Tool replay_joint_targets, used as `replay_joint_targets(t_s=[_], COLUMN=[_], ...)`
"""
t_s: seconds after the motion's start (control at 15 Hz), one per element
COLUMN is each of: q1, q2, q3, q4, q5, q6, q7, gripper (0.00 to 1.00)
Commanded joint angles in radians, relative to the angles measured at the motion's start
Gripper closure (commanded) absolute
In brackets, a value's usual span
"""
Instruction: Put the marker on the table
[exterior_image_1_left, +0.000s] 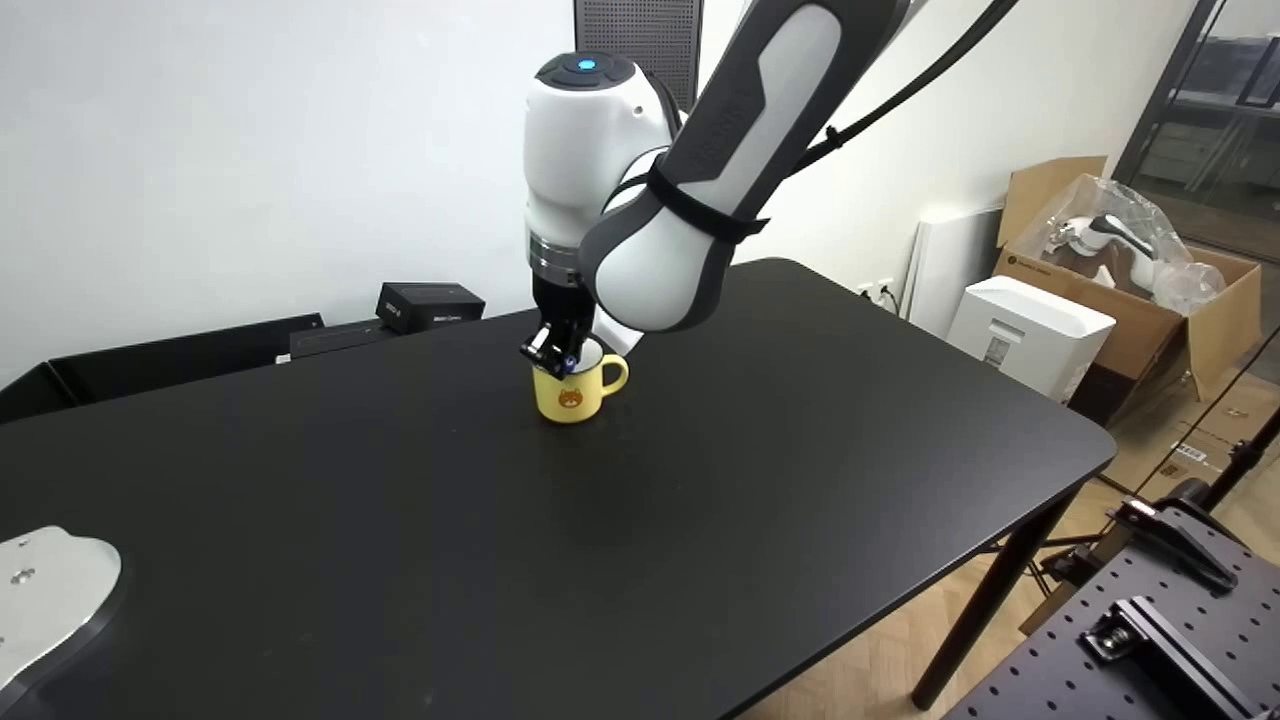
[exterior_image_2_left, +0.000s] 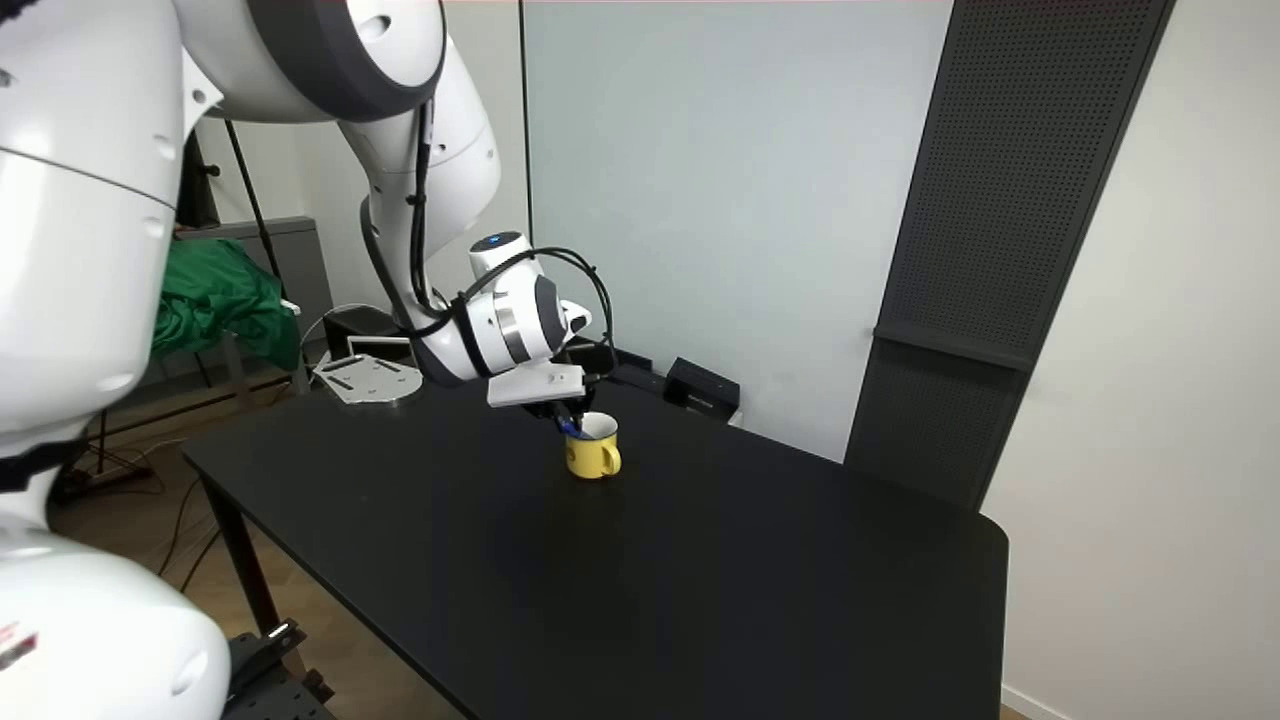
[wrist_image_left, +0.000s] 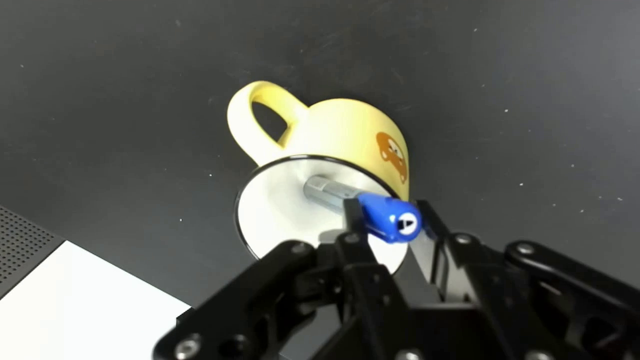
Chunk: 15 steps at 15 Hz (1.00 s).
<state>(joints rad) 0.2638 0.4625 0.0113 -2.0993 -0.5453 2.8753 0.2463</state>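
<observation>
A marker with a grey body and a blue cap (wrist_image_left: 387, 216) stands tilted in a yellow mug, cap end up. Its lower end is inside the white interior. In both exterior views only a small blue spot of the cap shows. My gripper (wrist_image_left: 387, 212) is low at the mug's mouth, with one finger on each side of the cap. The fingers are close to the cap, but I cannot tell whether they press on it. The mug (exterior_image_1_left: 570, 395) stands upright on the black table (exterior_image_1_left: 760, 470), also seen in an exterior view (exterior_image_2_left: 700, 590).
Black boxes (exterior_image_1_left: 430, 305) stand along the back edge by the wall, behind the mug. A light metal plate (exterior_image_1_left: 50, 590) lies at a table edge. The mug's handle (wrist_image_left: 245, 120) sticks out at its side. A cardboard box and a white bin (exterior_image_1_left: 1030, 335) stand beyond the table.
</observation>
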Motion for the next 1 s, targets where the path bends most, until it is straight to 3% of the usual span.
replay_joint_targets(t_s=[0.0,0.47,0.93], q1=[-0.001,0.027,0.044], q2=[-0.024,-0.108,-0.296], q3=[0.001,-0.033,-0.078], q4=[-0.003,-0.041,-0.122], q5=[0.021,0.149,0.075], q6=[-0.016,-0.065,-0.061], q7=[0.022,-0.005,0.048], gripper=[0.97,0.95,0.95])
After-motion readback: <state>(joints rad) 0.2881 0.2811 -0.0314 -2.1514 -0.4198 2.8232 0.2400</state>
